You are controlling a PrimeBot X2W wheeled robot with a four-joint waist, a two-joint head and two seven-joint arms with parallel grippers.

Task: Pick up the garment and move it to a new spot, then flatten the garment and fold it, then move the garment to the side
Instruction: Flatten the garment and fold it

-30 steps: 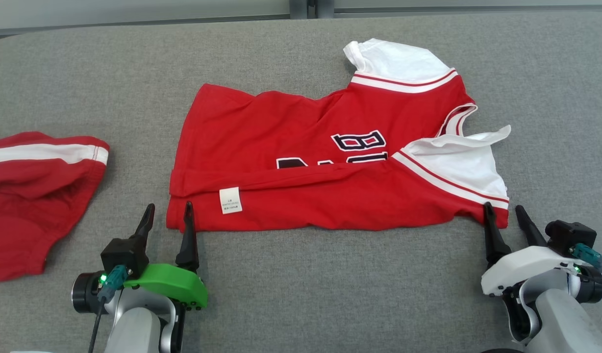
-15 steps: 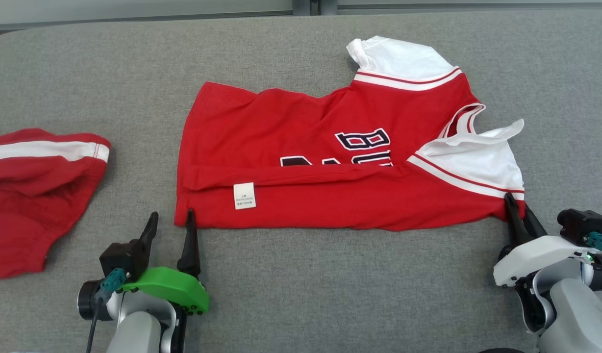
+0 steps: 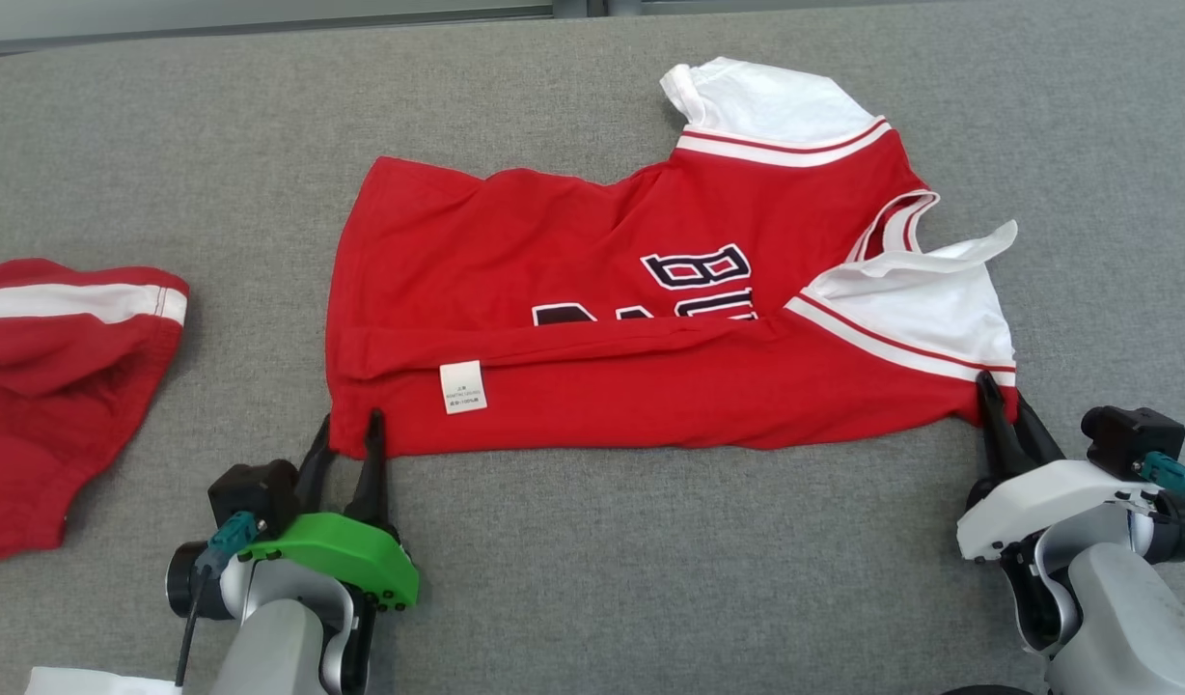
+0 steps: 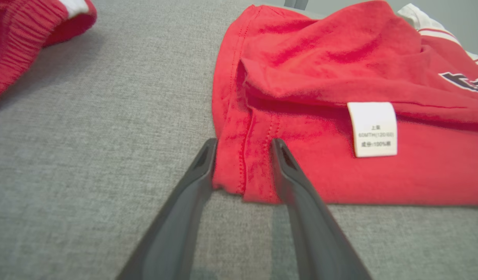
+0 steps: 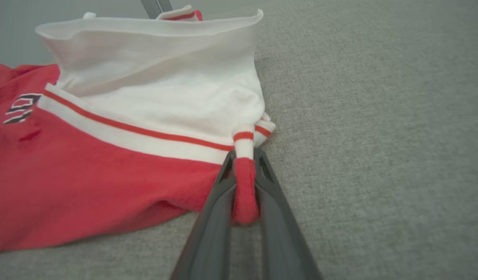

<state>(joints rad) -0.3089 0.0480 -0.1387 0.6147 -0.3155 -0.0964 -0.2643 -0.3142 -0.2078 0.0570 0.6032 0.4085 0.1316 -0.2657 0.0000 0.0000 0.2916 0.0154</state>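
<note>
At the garment (image 3: 573, 261), right gripper (image 5: 245, 155) pinches its corner; left gripper (image 4: 243, 146) straddles hem, open

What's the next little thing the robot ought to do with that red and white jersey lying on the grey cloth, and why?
Probably close the left gripper: its fingers stand open on either side of the hem corner of the red and white jersey, while the right gripper is pinched shut on the sleeve-side corner. Then both could lift together.

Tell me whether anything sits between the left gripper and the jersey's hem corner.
Nothing visible. The left gripper, open, straddles the jersey at its near hem corner; the right gripper is shut on its sleeve-side corner.
</note>
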